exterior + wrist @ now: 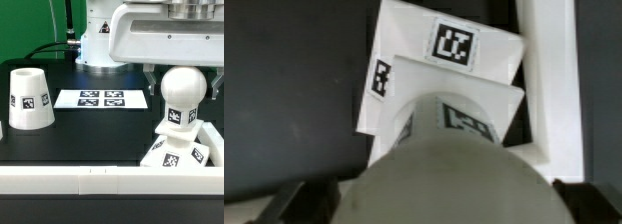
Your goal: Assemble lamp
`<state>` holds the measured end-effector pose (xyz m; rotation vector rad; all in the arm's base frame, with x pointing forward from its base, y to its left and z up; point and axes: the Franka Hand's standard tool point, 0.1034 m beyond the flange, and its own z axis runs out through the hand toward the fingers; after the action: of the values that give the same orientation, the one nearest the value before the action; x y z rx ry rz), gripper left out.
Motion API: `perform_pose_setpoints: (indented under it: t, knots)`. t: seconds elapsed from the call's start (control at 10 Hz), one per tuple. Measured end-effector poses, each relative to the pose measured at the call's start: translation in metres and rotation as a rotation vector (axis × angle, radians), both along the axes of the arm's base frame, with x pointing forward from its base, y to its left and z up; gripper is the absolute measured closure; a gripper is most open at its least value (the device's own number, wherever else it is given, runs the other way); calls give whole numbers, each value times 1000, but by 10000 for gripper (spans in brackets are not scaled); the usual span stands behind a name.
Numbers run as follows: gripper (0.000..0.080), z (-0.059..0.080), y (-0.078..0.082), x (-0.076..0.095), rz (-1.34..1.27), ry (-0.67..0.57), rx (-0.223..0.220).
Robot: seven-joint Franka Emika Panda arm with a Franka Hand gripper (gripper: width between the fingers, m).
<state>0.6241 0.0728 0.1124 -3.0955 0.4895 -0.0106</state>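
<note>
Black matting covers the table (100, 130), with a green backdrop behind it and a white rail (90, 180) along the near edge. Arm (150, 30): the white body hangs over the near right corner in the exterior view.

Shade (28, 99): a tapered cup standing mouth-down, alone, near the left edge and well apart from the other parts. It looks light, rigid and smooth-walled; judged best taken across the narrower top, where the taper gives the pads less chance to slip.

Base (190, 150): a flat square part at the near right corner, resting on its underside beside the rail. Stiff, thin-edged; grip across two opposite edges.

Marker board (101, 98): flat, near the table's middle, behind the parts.

Bulb (183, 92): round head up, its stem set on the base. Probably light and hard; the round head is slippery, so the stem is the safer hold.

Gripper (180, 78): directly above the bulb, fingers (151, 78) straddling the head. It is pinching the head, not spread open.
</note>
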Motion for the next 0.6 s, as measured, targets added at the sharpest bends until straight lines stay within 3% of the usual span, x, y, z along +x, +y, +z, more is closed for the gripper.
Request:
perform_pose_setpoints:
  t: [0.1, 0.2, 0.3, 0.4, 0.6]
  knots:
    - [214, -1, 0, 0, 1, 1, 0]
    - [117, -1, 0, 0, 5, 1, 0]
    - [105, -1, 1, 0, 5, 1, 0]
    - [105, 4, 3, -4, 31, 0, 1]
    - [101, 26, 2, -17, 92, -9, 7]
